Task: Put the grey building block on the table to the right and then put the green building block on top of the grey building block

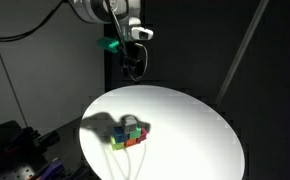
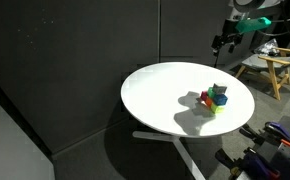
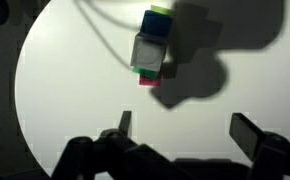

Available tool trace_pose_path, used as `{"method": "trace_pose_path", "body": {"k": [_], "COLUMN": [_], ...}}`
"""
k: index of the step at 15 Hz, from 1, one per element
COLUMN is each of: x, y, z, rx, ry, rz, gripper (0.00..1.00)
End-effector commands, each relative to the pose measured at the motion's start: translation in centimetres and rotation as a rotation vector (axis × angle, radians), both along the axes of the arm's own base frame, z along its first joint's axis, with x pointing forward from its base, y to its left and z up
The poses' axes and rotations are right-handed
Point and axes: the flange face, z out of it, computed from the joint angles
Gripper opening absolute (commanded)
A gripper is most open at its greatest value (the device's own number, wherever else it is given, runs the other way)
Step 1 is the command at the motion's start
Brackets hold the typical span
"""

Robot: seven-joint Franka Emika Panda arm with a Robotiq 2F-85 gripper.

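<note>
A small cluster of coloured blocks [image 1: 131, 132] sits on the round white table [image 1: 195, 125], also seen in an exterior view [image 2: 214, 99]. In the wrist view the grey building block [image 3: 147, 50] lies on top of the cluster, with a blue block [image 3: 157, 26] beside it. A green edge of the green building block [image 3: 145, 70] shows just under the grey one, and a red block [image 3: 149, 79] below that. My gripper [image 1: 133, 62] hangs high above the table's far side, well away from the blocks. Its jaws stand open and empty [image 3: 185, 125].
The table [image 2: 155, 95] stands on a white foot against dark walls. A wooden armchair [image 2: 270, 68] stands behind it in an exterior view. Dark equipment and cables [image 1: 20, 150] lie beside the table. The arm's shadow [image 3: 200, 60] falls beside the blocks.
</note>
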Motion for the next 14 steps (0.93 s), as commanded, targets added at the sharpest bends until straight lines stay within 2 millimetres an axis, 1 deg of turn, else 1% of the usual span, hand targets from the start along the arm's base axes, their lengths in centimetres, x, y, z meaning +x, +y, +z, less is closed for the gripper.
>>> {"method": "trace_pose_path", "body": {"k": [1,4,7,14], "x": [0.9,1.4,1.6,0.8], "y": [-0.4,-0.6,-0.9,-2.7], "z": [-1.7,-3.6,-5.6,-9.8], "rx": [-0.012,-0.014,-0.011,0.057], "ry": [-0.028,-0.032,-0.007,0.087], "rz": [-0.024,-0.030,-0.032,-0.090], "gripper": [1.00,1.00,1.00,1.00]}}
